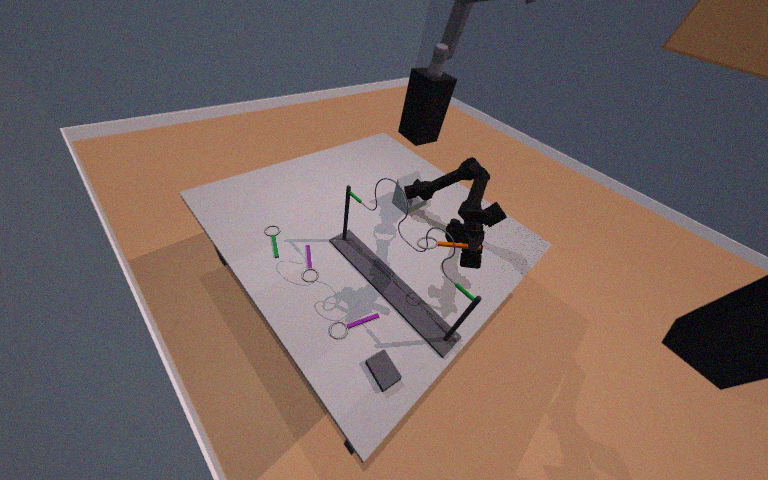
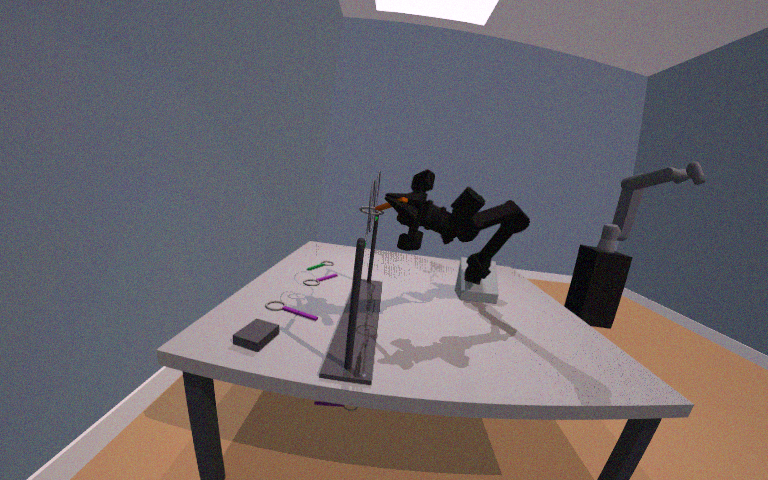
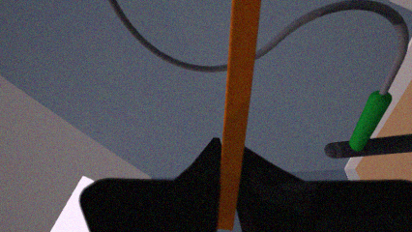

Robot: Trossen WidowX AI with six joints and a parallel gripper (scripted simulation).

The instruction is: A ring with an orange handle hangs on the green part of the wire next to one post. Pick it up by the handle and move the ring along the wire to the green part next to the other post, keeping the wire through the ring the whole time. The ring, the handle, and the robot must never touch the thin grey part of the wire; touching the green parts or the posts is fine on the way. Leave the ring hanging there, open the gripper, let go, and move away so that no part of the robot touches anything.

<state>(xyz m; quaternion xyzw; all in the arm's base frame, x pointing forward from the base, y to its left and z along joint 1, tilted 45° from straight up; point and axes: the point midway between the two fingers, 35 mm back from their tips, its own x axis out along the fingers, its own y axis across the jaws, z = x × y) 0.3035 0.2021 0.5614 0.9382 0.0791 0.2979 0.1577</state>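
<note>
My gripper (image 1: 462, 244) (image 2: 393, 202) (image 3: 221, 144) is shut on the orange handle (image 1: 447, 244) (image 2: 383, 206) (image 3: 240, 82). The ring (image 1: 417, 242) (image 2: 361, 209) is held high above the base, between the posts, and lies nearly flat. The grey wire (image 1: 400, 223) (image 3: 193, 68) appears to pass through it at a low bend; the gap between them is too small to judge. One green part (image 1: 464, 291) (image 3: 371, 118) is at the near post (image 1: 462, 317) (image 2: 355, 303) (image 3: 387, 146), the other green part (image 1: 355, 196) at the far post (image 1: 346, 214) (image 2: 371, 255). The ring is outside the wrist view.
The posts stand on a long dark base (image 1: 388, 285) (image 2: 334, 362). Beyond it lie two purple-handled rings (image 1: 362, 321) (image 1: 308, 256), a green-handled ring (image 1: 275, 246) and a dark block (image 1: 383, 369) (image 2: 255, 334). A wire loop rises close beside my gripper. Another grey arm (image 2: 627, 202) stands off the table.
</note>
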